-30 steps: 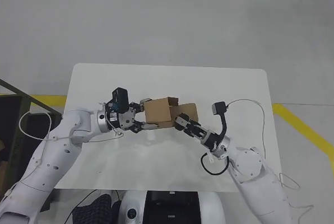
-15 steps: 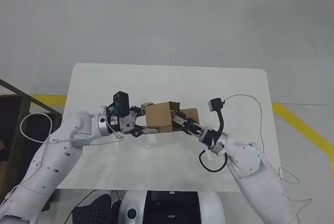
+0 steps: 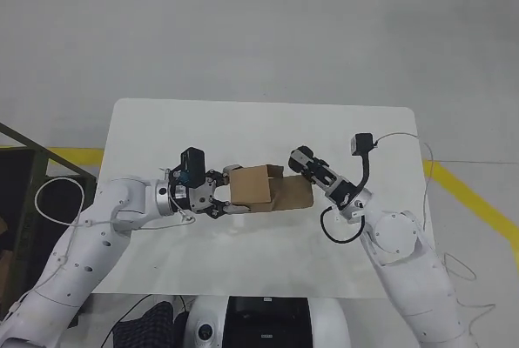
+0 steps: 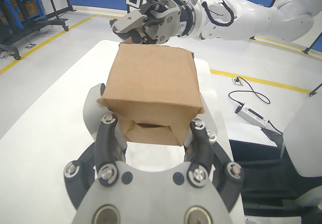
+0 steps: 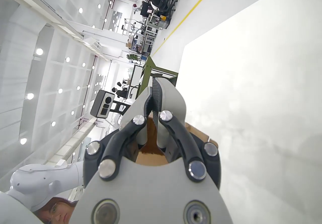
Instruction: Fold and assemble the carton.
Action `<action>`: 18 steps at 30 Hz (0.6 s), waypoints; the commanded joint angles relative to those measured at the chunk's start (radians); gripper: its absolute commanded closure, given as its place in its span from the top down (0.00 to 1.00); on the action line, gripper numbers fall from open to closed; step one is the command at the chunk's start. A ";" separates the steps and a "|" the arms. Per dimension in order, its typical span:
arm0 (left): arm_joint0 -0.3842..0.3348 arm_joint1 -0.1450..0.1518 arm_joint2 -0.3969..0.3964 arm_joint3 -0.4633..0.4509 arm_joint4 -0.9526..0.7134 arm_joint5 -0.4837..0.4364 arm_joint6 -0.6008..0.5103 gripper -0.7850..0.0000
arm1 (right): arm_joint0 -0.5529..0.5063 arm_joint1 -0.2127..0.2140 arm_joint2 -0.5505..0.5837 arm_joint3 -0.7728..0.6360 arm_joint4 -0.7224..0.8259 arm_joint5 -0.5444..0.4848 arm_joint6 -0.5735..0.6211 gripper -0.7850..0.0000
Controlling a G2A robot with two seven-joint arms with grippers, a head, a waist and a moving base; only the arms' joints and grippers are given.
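Locate the carton (image 3: 252, 184) near the middle of the white counter (image 3: 155, 130), between the two arms. Its long side runs from one gripper to the other.

Left gripper (image 3: 235, 188): the jaws are spread across one end of the carton, one on each side wall, and grip it. In the left wrist view, the carton (image 4: 153, 84) sits between these jaws (image 4: 148, 109), its end flaps folded inward with a narrow gap between them.

Right gripper (image 3: 294, 159): it sits at the carton's opposite end, above an open flap (image 3: 292, 191). In the right wrist view, its jaws (image 5: 151, 99) are pressed together at the tips, with brown cardboard (image 5: 196, 132) just behind them. You cannot tell whether cardboard is pinched between them. The left wrist view shows this gripper (image 4: 130, 32) beyond and above the carton's far upper edge.
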 commanded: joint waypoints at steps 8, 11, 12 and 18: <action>-0.002 0.001 0.001 0.000 -0.002 0.000 0.002 0.69 | 0.016 -0.003 -0.036 0.023 0.000 -0.012 0.037 0.00; -0.005 0.001 0.000 0.003 -0.001 0.000 0.000 0.68 | -0.008 0.000 -0.034 0.003 -0.019 -0.018 0.046 0.00; -0.007 0.001 -0.001 0.004 -0.001 0.000 0.001 0.69 | -0.017 0.001 -0.035 -0.007 -0.024 -0.020 0.048 0.00; -0.013 0.000 0.003 0.006 0.001 0.000 0.001 0.68 | -0.052 0.004 -0.051 -0.054 -0.045 -0.006 0.059 0.00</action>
